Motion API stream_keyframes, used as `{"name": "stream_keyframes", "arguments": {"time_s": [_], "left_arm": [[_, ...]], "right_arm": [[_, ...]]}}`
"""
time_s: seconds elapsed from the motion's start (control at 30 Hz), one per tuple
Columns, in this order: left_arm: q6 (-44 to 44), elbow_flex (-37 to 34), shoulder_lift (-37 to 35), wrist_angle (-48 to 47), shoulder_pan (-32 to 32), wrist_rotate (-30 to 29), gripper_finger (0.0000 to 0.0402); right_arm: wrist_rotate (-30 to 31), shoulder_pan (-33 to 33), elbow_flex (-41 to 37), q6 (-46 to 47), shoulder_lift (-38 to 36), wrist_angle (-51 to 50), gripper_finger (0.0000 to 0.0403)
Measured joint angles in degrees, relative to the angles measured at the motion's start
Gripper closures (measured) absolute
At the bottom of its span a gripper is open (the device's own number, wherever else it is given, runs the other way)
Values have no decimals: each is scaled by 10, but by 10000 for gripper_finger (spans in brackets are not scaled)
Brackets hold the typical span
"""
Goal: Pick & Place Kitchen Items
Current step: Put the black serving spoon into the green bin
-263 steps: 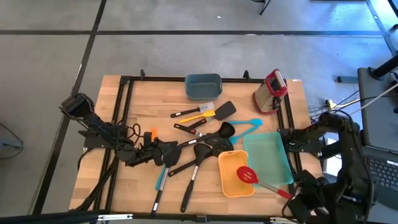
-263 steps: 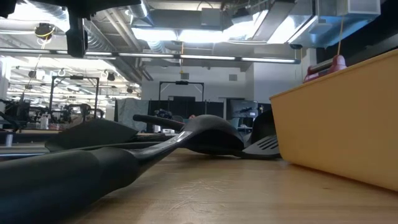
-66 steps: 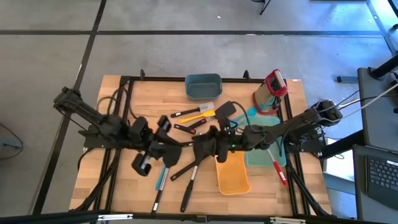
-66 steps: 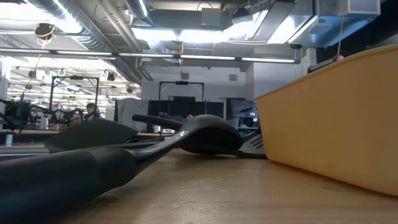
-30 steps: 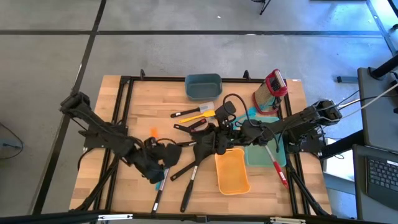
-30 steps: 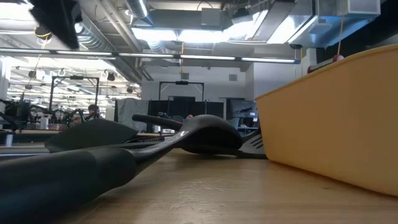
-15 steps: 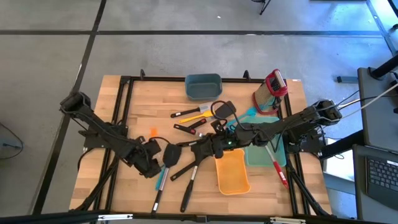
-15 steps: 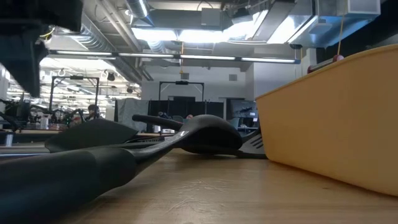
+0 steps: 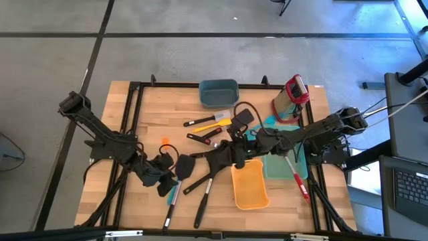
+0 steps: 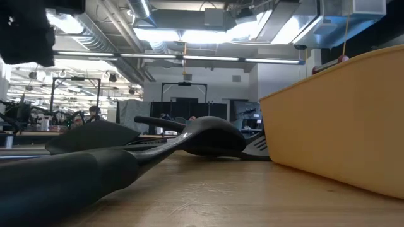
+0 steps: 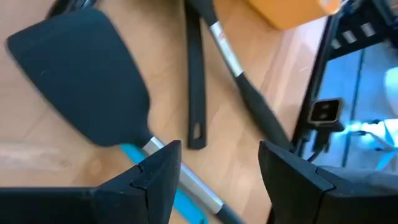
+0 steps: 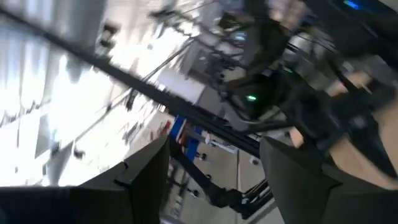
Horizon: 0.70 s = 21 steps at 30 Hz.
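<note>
Several kitchen items lie across the middle of the table: black ladles and turners (image 9: 214, 175), a yellow spatula (image 9: 219, 122), and a black turner with a teal handle (image 9: 180, 167). My left gripper (image 9: 164, 179) hangs open, slanting down over that turner's neck (image 11: 152, 146); its fingers stand above the teal handle and touch nothing. My right gripper (image 9: 224, 159) is open over the black utensils at the table's centre. It points about level into the room, with nothing between its fingers (image 12: 146, 180). A red-handled spoon (image 9: 298, 184) rests by the teal tray.
A yellow bin (image 9: 249, 187) stands near the front centre and fills the right of the low view (image 10: 341, 120). A teal tray (image 9: 291, 164) lies to its right. A dark teal bin (image 9: 219, 92) and a red and white grater (image 9: 292, 98) stand at the far edge. A black handle (image 10: 69, 180) lies close to the low camera.
My left gripper has sunk a little toward the teal-handled turner, tipping and rolling its wrist, and has opened. The red-handled spoon has moved.
</note>
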Motion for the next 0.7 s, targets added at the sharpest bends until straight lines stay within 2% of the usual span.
{"name": "stream_keyframes", "arguments": {"time_s": [0.17, 0.3, 0.57, 0.7], "left_arm": [[5, 0, 0, 5, 0, -14, 192], [5, 0, 0, 5, 0, -22, 192], [7, 0, 0, 5, 0, -45, 192], [7, 0, 0, 6, 0, -64, 192]], "right_arm": [[-86, -9, 24, -171, 0, -15, 151], [-92, -10, 37, -281, 0, -39, 151], [59, -25, 37, -247, 0, -51, 151], [67, -24, 37, -149, 0, -26, 151]]}}
